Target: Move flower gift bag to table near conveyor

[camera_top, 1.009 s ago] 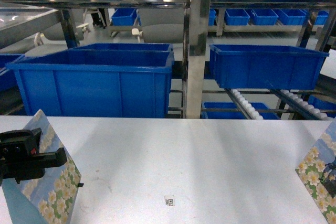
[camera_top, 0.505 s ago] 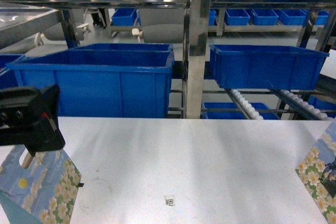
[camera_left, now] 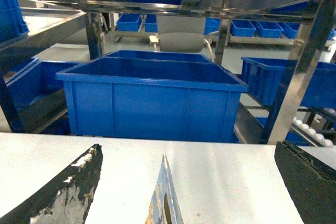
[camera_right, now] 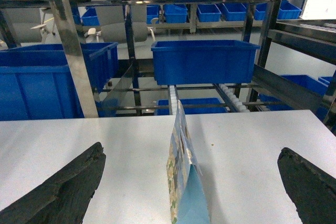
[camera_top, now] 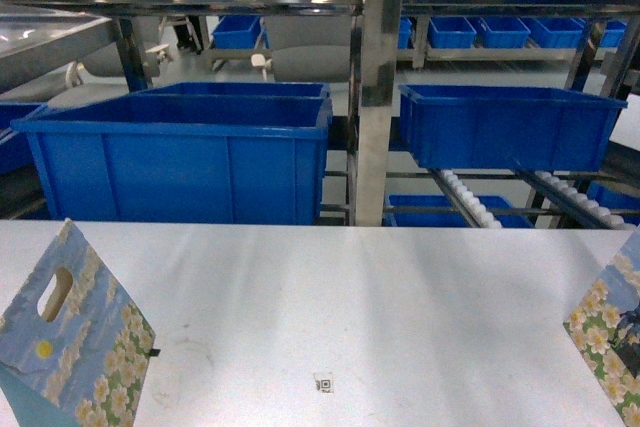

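The left gripper (camera_left: 186, 182) is seen only in its own wrist view, its two worn dark fingers (camera_left: 63, 192) spread wide apart with nothing clasped; between them, and touched by neither, the top edge of the left flower gift bag (camera_left: 164, 198) stands upright on the table (camera_left: 226, 171). The right gripper (camera_right: 191, 182) is likewise spread wide, and the right flower gift bag (camera_right: 184, 177) is seen edge-on between its fingers (camera_right: 63, 190), free of both. In the head view neither gripper is visible. There the left flower gift bag (camera_top: 75, 337) is set at the near left corner of the table (camera_top: 380, 307), its handle cut-out facing the camera, and the right flower gift bag (camera_top: 610, 337) is set at the near right edge, partly cut off. A small square code mark (camera_top: 322, 382) is printed near the table's front middle. Beyond the table's far edge, large blue bins (camera_top: 180, 152) are held in metal racking, and the conveyor (camera_top: 470, 199) of white rollers slopes beyond the far right part.
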